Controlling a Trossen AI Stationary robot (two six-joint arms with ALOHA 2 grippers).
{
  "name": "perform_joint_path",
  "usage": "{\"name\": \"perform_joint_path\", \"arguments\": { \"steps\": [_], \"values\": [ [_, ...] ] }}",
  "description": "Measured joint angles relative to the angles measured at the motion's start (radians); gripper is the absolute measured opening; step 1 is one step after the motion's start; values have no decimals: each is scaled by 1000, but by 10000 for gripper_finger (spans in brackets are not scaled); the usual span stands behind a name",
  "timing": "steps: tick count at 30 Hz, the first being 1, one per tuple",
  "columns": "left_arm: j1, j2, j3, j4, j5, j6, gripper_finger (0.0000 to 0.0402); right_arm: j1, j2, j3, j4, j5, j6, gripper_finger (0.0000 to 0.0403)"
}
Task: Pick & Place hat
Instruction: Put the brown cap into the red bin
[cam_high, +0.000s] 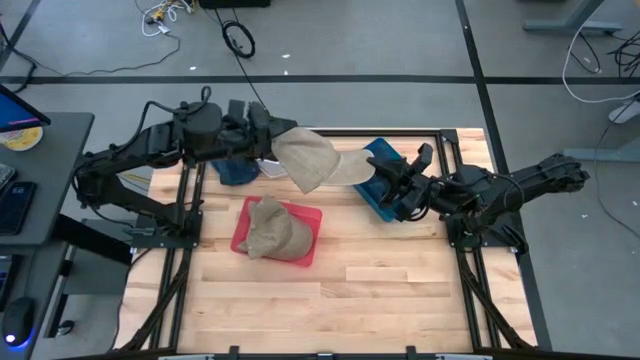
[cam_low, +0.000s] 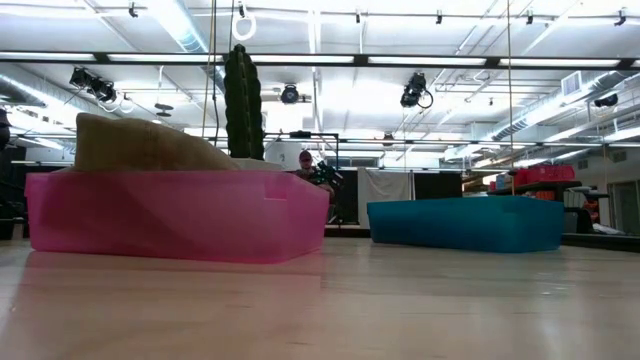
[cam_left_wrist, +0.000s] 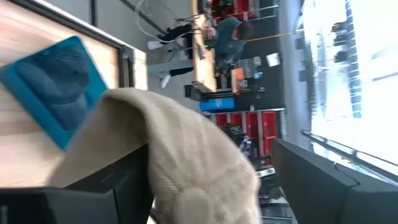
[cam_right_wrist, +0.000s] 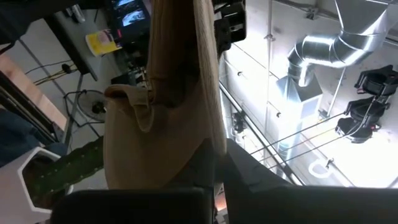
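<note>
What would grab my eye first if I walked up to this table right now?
Most likely the beige hat held up in the air between the two arms, the left gripper at one end and the right gripper at its brim, above the far half of the wooden table. Next, the pink bin near the table's middle with another beige hat lying in it, and a blue bin under the right gripper.

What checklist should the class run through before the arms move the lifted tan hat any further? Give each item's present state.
1. Left end effector grips the lifted hat: not yet, still closing.
2. Right end effector grips its brim side: ok.
3. Hat clear of the table: ok.
4. Red bin free: not ok, another hat lies inside.
5. Blue bin free: not ok, something dark blue lies inside.
</note>
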Motion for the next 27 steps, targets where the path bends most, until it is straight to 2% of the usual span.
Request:
{"name": "perform_joint_path", "arguments": {
  "steps": [4, 7, 17, 20, 25, 27],
  "values": [
    [0, 3, 0, 13, 0, 5, 283, 0, 0, 0, -1, 0, 2, 9],
    [0, 3, 0, 15, 0, 25, 246, 0, 0, 0, -2, 0, 3, 9],
    [0, 3, 0, 18, 0, 106, 66, 0, 3, 0, -18, 0, 46, 10],
    [0, 3, 0, 19, 0, 150, 17, 0, 3, 0, -14, 13, 146, 19],
    [0, 2, 0, 19, 0, 209, 15, 0, 2, 0, 12, 134, 399, 58],
    [0, 2, 0, 19, 0, 227, 13, -1, -1, 0, 15, 148, 483, 77]
  ]
}}
